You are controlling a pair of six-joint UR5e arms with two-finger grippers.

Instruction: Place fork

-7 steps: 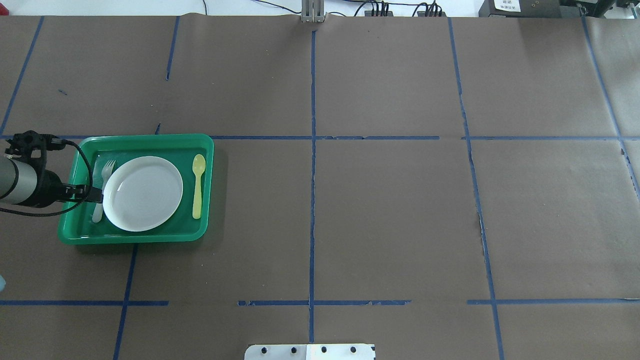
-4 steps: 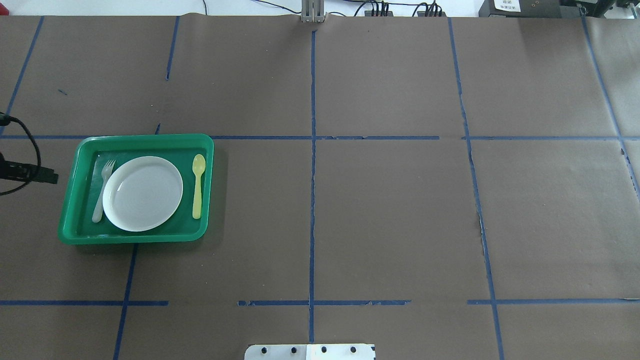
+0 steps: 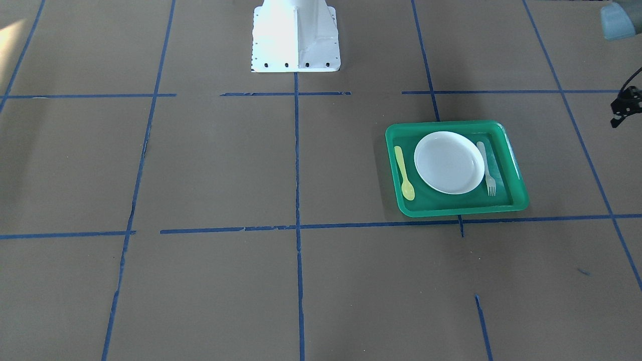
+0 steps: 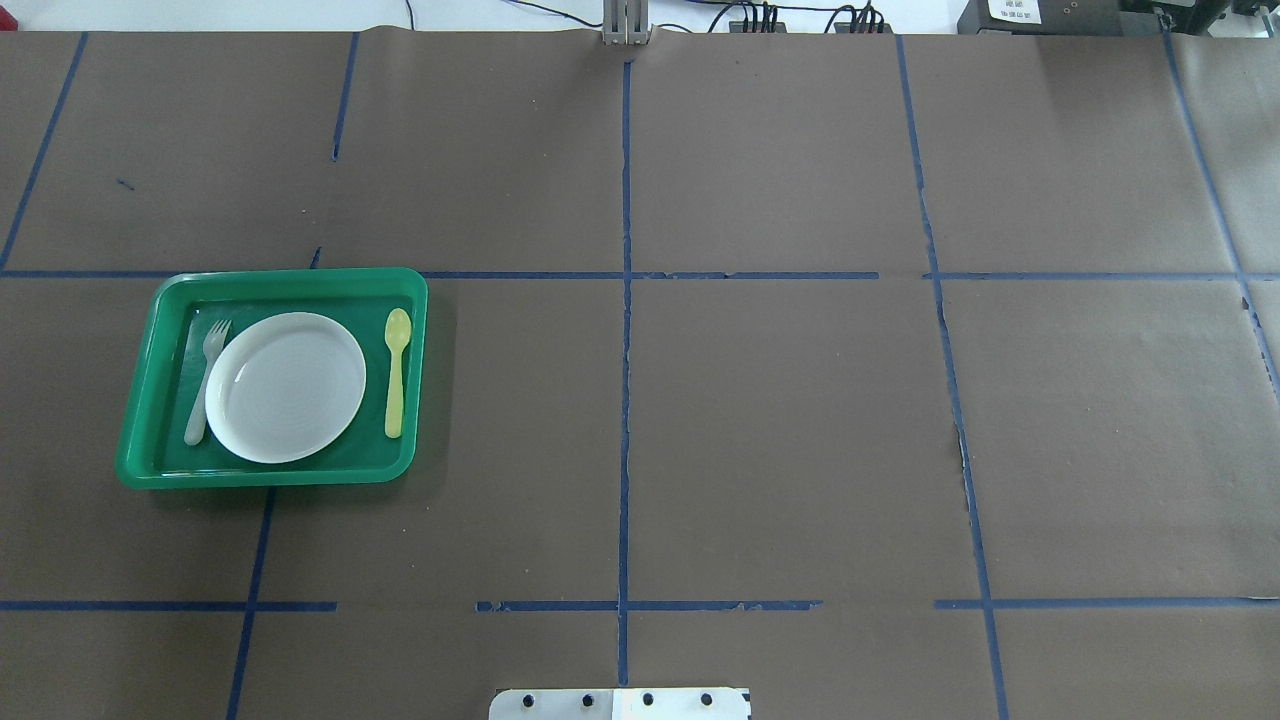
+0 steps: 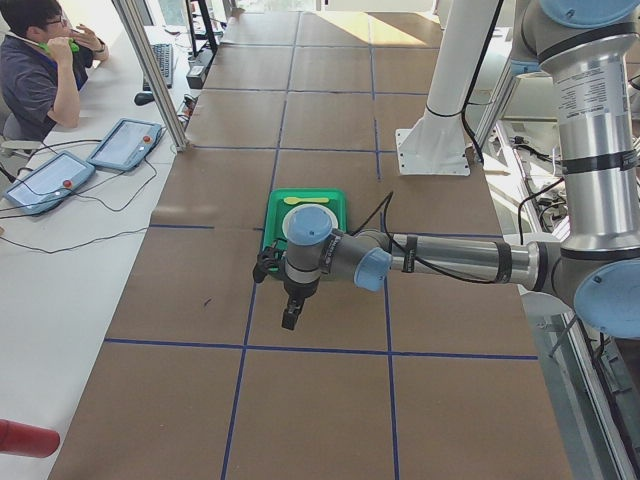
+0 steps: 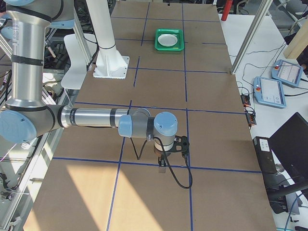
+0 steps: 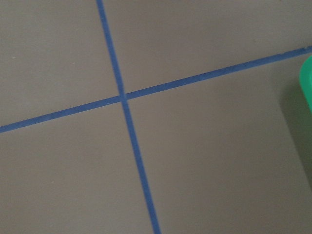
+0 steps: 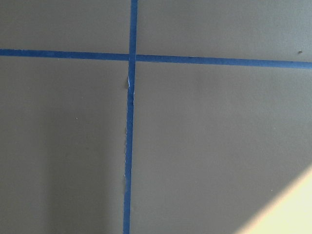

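The pale white fork (image 4: 205, 380) lies flat in the green tray (image 4: 270, 277), just left of the white plate (image 4: 285, 387), tines toward the far side. It also shows in the front view (image 3: 486, 170) beside the plate (image 3: 448, 161). My left gripper (image 5: 290, 318) hangs over bare table just off the tray's (image 5: 272, 215) outer side and holds nothing that I can see. I cannot tell whether it is open or shut. My right gripper (image 6: 162, 166) is far off at the other end of the table, its state unclear. Neither wrist view shows any fingers.
A yellow spoon (image 4: 396, 375) lies in the tray on the plate's other side. The robot's white base plate (image 3: 295, 35) stands at the table's near edge. Blue tape lines cross the brown table cover. An operator sits beyond the far edge in the left view.
My left arm, which reached over the tray's left rim by the fork, has pulled back to the left and out of the overhead view. The fork stays in the tray.
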